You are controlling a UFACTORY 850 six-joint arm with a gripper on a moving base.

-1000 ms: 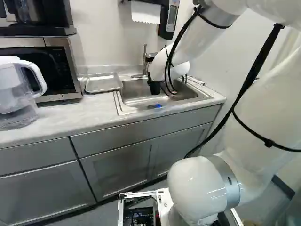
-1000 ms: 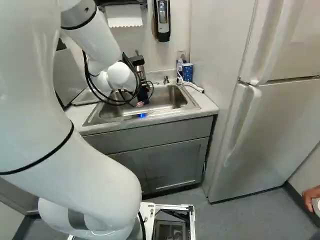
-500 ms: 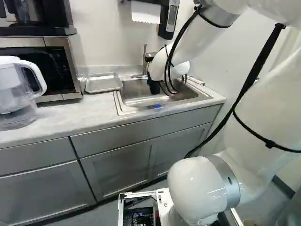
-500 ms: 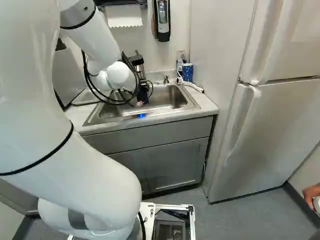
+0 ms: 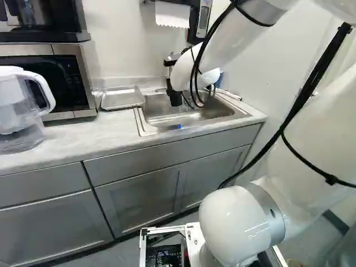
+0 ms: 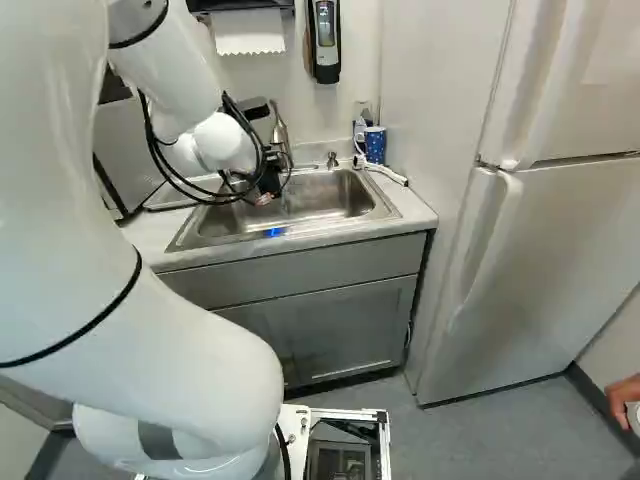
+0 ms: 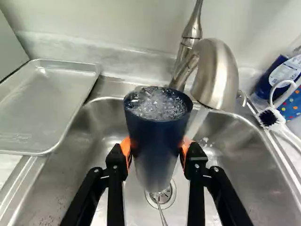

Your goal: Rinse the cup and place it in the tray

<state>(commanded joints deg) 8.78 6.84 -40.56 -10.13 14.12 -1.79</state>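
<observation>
Over the sink (image 5: 214, 115), my gripper (image 5: 175, 99) hangs low in the left base view. The wrist view has my gripper (image 7: 156, 153) shut on a dark blue cup (image 7: 157, 134), an orange pad against each side. Frothy water fills the cup near its brim, and a thin trickle falls beneath it toward the drain (image 7: 162, 195). From the metal faucet (image 7: 217, 73), a stream (image 7: 196, 121) runs down beside the cup, outside its mouth. The shallow metal tray (image 7: 42, 108) lies on the counter beside the sink. Both base views leave the cup hidden.
A brush (image 7: 270, 117) and spotted blue cup (image 7: 291, 104) stand beyond the sink's far corner. The microwave (image 5: 47, 78) and water pitcher (image 5: 22, 108) occupy the counter past the tray. A fridge (image 6: 530, 260) stands right of the sink in the right base view.
My arm and gripper have shifted leftward over the sink in both base views, exposing more of the faucet in the right one and the blue items behind in the left. The base has stayed put.
</observation>
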